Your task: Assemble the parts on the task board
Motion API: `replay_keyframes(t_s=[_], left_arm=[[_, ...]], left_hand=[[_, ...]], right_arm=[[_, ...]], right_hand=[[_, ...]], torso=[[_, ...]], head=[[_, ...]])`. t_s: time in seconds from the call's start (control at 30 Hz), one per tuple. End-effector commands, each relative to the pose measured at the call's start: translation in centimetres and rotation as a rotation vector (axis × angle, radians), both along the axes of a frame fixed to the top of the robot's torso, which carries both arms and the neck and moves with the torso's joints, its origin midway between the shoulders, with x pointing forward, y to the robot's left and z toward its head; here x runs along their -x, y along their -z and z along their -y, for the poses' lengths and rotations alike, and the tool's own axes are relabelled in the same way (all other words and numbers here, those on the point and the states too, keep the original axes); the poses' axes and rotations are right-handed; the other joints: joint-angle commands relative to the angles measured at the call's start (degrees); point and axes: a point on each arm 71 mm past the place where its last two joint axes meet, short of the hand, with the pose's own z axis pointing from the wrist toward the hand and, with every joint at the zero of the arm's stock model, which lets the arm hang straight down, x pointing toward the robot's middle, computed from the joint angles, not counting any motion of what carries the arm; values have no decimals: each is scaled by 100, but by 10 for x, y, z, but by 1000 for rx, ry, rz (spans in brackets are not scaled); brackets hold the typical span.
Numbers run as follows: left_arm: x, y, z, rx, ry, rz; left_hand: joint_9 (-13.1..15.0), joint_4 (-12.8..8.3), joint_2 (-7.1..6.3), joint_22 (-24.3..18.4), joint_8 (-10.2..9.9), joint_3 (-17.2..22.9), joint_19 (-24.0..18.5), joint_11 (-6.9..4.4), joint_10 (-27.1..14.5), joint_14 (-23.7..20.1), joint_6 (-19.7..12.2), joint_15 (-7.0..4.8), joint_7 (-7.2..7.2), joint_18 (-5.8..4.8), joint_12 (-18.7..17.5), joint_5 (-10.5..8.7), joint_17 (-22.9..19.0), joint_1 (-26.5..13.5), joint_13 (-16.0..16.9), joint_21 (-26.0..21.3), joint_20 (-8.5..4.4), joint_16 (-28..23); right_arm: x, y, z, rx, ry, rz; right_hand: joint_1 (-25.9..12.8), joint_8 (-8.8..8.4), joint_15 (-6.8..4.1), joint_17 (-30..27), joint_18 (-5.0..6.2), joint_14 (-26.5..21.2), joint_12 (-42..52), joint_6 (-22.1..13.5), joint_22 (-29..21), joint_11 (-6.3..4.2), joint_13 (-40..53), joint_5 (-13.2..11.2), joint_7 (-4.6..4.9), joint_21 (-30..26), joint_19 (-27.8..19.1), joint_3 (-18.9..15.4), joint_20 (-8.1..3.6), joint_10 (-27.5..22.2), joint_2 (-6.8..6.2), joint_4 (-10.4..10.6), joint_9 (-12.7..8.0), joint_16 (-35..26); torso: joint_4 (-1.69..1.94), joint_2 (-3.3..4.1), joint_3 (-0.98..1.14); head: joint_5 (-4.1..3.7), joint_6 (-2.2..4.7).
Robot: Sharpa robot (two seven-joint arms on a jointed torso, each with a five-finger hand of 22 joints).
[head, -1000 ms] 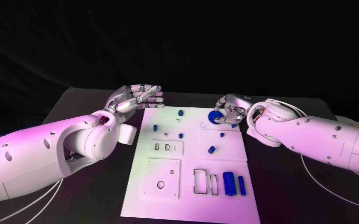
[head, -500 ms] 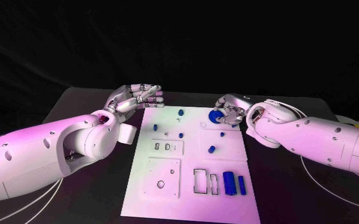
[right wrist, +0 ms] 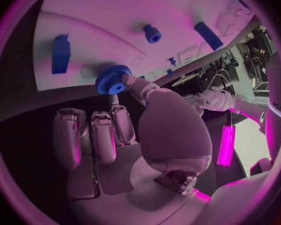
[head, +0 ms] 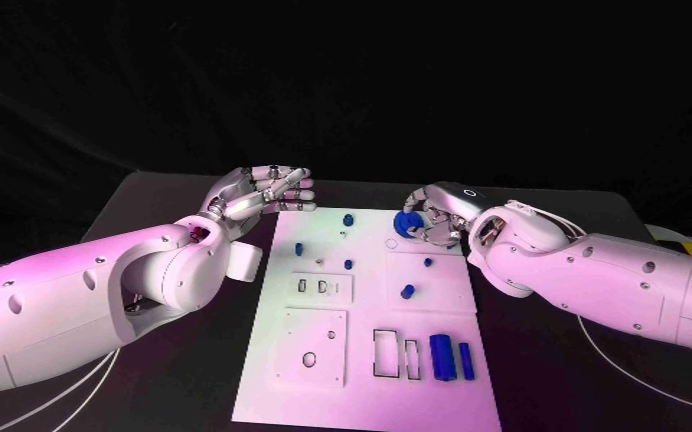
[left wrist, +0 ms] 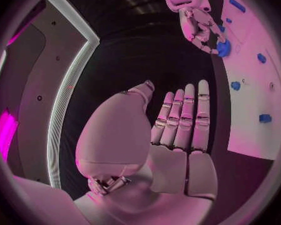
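Right hand (head: 440,214): pinches a blue gear (head: 408,223) at its fingertips, the other fingers loosely curled beneath; it hangs over the far right part of the task board (head: 325,352).
Blue gear, location: at the tips of the right hand, toothed rim outward, hub toward the board in the right wrist view (right wrist: 113,79); whether it touches the board surface cannot be told.
Left hand (head: 261,190): holds nothing, fingers straight and close together in the left wrist view (left wrist: 178,130); poised just off the board's far left corner, well apart from the right hand.
Parts near the right hand: small blue peg (head: 348,218) beside the gear toward the left hand; blue knob (head: 426,261) and blue stub (head: 407,291) on the board nearer the robot than the hand.
Parts far from either hand: two blue cylinders lying flat beside the empty rectangular outlines at the board's near edge.
Risk, grip: the pinch looks to sit on the gear's rim only; a slight twist could roll it out of the fingertips.
Risk, seating: if the hub meets its post tilted, the gear may jam or skid across the plate.
Risk, collision: the curled fingers beneath could brush the blue knob on descent.
Risk, board: nothing steadies the plate; downward force might shift it.
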Motion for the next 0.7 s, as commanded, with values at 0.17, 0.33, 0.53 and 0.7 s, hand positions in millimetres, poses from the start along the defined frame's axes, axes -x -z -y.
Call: replay_keyframes(t_s=[0.17, 0.33, 0.53, 0.7], left_arm=[[0, -1, 2, 13, 22, 4], [0, -2, 3, 16, 23, 8], [0, -2, 2, 19, 20, 8], [0, -2, 3, 22, 22, 6]], left_hand=[[-5, 8, 73, -5, -38, 36, 40, 11, 31, -25, -25, 25, 137, 71, -25, -25, 13, -4, -1, 19, -8, -32], [-5, 8, 73, -6, -38, 38, 40, 11, 31, -25, -26, 25, 137, 71, -27, -25, 14, -4, -1, 19, -8, -33], [-5, 6, 76, -6, -38, 42, 40, 11, 32, -25, -26, 25, 136, 71, -29, -24, 16, 0, -1, 19, -8, -34], [-5, 6, 76, -6, -38, 42, 40, 11, 32, -25, -26, 25, 136, 71, -29, -24, 16, 0, -1, 19, -8, -34]], right_arm=[[15, -12, -29, 22, -91, 135], [20, -14, -52, 16, -125, 148], [20, -14, -80, 15, -154, 154], [18, -7, -96, 15, -162, 150]], right_hand=[[-49, 190, -33, 1367, -119, 566, 28, 250, 847, -6, 153, -16, -179, 58, 111, -6, -11, 42, -21, 30, 125, 25], [-47, 185, -36, 1370, -123, 567, 22, 245, 861, -10, 147, -2, -182, 68, 121, 6, -14, 38, -26, 22, 125, 25], [-56, 168, -40, 1362, -120, 565, 17, 226, 853, -10, 144, 25, -179, 61, 115, 31, -18, 35, -28, 17, 122, 23], [-58, 159, -40, 1359, -118, 564, 12, 216, 847, -9, 140, 40, -176, 56, 111, 46, -20, 32, -26, 12, 120, 23]], torso=[[-5, -1, -3], [5, 4, -8], [10, 3, -17], [12, 16, -15]], head=[[-6, 31], [-18, 47], [-25, 91], [-27, 102]])
